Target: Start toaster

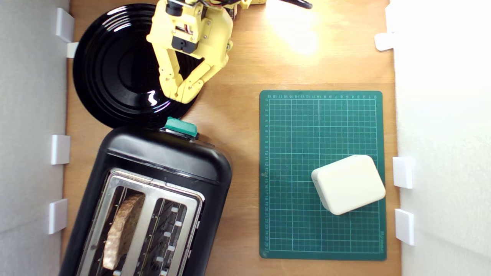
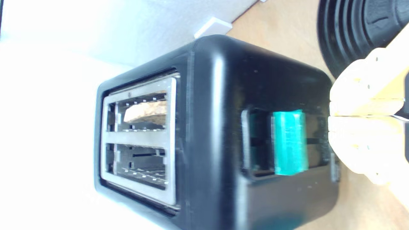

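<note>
Just beside the toaster [image 1: 153, 199], your gripper [image 1: 183, 96] has its tips pressed together, empty — bread [image 1: 122, 230] is in, green lever [image 1: 181, 127] not pushed yet

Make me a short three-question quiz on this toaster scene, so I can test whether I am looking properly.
1. True or false: both slots of the toaster hold bread.
2. What lies on the green mat: (a) a fork, (b) a cream box, (c) a cup?
3. Fill in: the hand hangs over the black ____.

Key: 1 false, only one slot holds a slice. 2 (b). 3 plate; its fingers are closed, just short of the teal lever.
</note>
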Robot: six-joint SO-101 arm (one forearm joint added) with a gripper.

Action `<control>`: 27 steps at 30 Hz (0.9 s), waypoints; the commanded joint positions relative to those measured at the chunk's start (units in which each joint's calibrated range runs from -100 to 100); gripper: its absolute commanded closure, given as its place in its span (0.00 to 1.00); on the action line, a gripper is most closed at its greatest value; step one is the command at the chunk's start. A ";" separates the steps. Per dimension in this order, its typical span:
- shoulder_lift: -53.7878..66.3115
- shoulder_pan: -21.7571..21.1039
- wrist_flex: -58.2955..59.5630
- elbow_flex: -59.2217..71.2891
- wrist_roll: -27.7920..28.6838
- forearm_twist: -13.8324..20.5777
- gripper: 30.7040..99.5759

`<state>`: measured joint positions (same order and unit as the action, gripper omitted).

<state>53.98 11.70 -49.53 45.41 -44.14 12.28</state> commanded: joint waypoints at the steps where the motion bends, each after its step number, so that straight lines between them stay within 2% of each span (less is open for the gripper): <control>1: -4.69 -0.27 0.07 -8.75 0.08 0.11 0.99; 8: -11.85 -0.51 0.32 -16.11 0.13 -0.27 0.99; 19: -17.34 -0.59 7.43 -16.56 0.13 -0.36 0.99; 27: -17.43 -4.08 7.78 -16.11 1.18 -0.36 0.99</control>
<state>36.22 8.72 -43.83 32.72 -43.28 12.28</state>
